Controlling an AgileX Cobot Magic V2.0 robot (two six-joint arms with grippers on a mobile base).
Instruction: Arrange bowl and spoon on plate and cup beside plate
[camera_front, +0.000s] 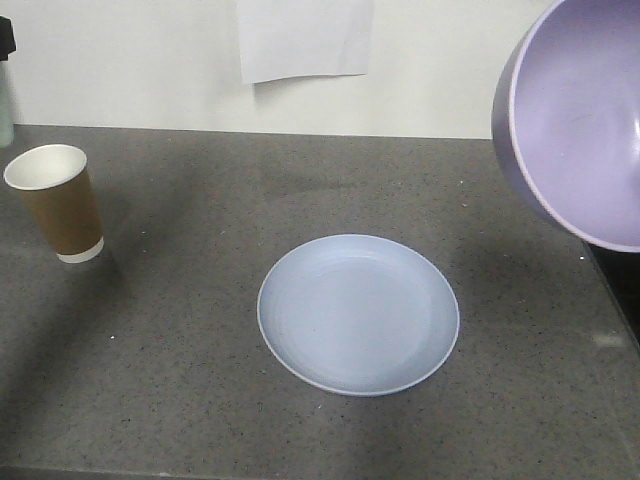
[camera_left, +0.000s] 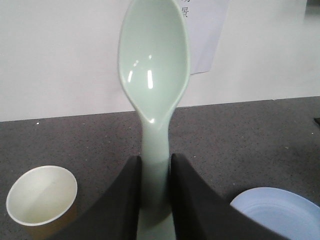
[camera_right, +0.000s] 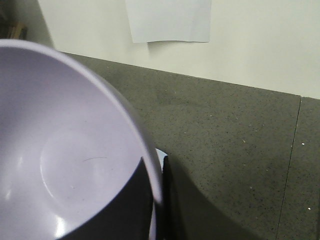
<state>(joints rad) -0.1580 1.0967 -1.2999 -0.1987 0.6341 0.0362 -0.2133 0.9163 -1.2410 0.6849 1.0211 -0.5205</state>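
The pale blue plate (camera_front: 358, 315) lies flat and bare in the middle of the dark counter. Far to its left stands the brown paper cup (camera_front: 55, 200), upright. The lilac bowl (camera_front: 585, 120) hangs tilted in the air at the upper right, well above the counter. In the right wrist view my right gripper (camera_right: 154, 165) is shut on the bowl (camera_right: 65, 150), one finger inside its rim and one outside. My left gripper (camera_left: 155, 159) is shut on the handle of the mint-green spoon (camera_left: 155, 65), scoop pointing away. Below it show the cup (camera_left: 42, 195) and the plate (camera_left: 280, 212).
A white sheet of paper (camera_front: 305, 40) hangs on the pale wall behind the counter. The counter ends at a dark edge (camera_front: 612, 290) on the right, and a seam (camera_right: 292, 165) runs through it there. The dark tip of my left gripper shows at the far left.
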